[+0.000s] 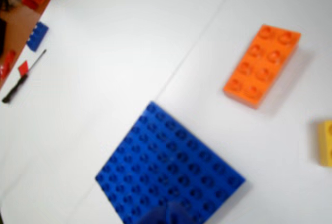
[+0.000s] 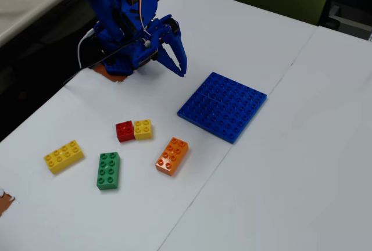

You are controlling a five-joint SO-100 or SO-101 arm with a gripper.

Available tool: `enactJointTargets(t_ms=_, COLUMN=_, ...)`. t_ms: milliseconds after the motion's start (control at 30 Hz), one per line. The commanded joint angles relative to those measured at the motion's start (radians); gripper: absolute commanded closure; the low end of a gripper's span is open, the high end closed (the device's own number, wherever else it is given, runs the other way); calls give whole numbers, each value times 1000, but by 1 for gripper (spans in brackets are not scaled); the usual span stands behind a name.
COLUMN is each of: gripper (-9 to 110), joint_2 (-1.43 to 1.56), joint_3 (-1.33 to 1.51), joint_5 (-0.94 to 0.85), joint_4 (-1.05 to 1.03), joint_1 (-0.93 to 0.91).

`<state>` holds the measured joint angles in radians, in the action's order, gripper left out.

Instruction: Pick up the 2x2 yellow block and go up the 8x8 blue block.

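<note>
**Operator:** What lies nearest the wrist camera?

**Technician:** The 8x8 blue block (image 1: 168, 175), a flat studded baseplate filling the lower centre of the wrist view. A blurred blue part, probably a fingertip, enters at the bottom edge over it. The orange brick (image 1: 262, 65) lies beyond, and a yellow brick is cut off at the right edge.

**Operator:** Gripper condition?

**Technician:** In the fixed view the gripper (image 2: 176, 59) hangs above the table (image 2: 279, 175), near the arm's base. The two fingers are closed with nothing between them.

**Operator:** Location of the target?

**Technician:** The 2x2 yellow block (image 2: 143, 129) sits on the table touching the red brick (image 2: 124, 131) on its left, as the fixed view shows it. The orange brick (image 2: 172, 156) is near, to its lower right. The green brick (image 2: 108, 170) and the longer yellow brick (image 2: 64, 156) lie farther to the left. The baseplate (image 2: 222, 106) is well apart, to the upper right.

**Operator:** Handling properties?

**Technician:** Judged from appearance: rigid moulded plastic, light, not fragile, smooth-walled and therefore liable to slip under a shallow grip.

**Operator:** Recommended hold?

**Technician:** Use the two free walls, far and near in the fixed view. The left wall is blocked by the red brick. Close low on the walls, below the studs, and centre the fingers to avoid twisting the block or dragging its neighbour.
</note>
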<state>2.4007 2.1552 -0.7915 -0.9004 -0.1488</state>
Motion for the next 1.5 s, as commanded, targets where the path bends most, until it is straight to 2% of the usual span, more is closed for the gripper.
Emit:
enactJointTargets(t_ms=0, gripper=101, joint_2=-160, joint_3=-275, joint_5=-146, joint_4=-115, joint_1=-18)
enactJointTargets(t_ms=133, gripper=100, joint_2=-308, joint_3=-466, joint_5=-341, joint_4=-259, joint_1=-57)
enactJointTargets(t_ms=567, gripper=101, joint_2=-385, joint_3=-466, joint_5=-983, joint_4=-385, joint_1=-192)
enactJointTargets(t_ms=867, gripper=101, joint_2=-445, joint_3=-466, joint_5=-1494, joint_4=-422, joint_1=-347)
enactJointTargets(t_ms=1133, gripper=101, joint_2=-523, joint_3=-466, joint_5=-1796, joint_4=-348, joint_1=-436)
enactJointTargets(t_ms=1467, gripper=95, joint_2=-629, joint_3=-465, joint_5=-1999, joint_4=-235, joint_1=-505)
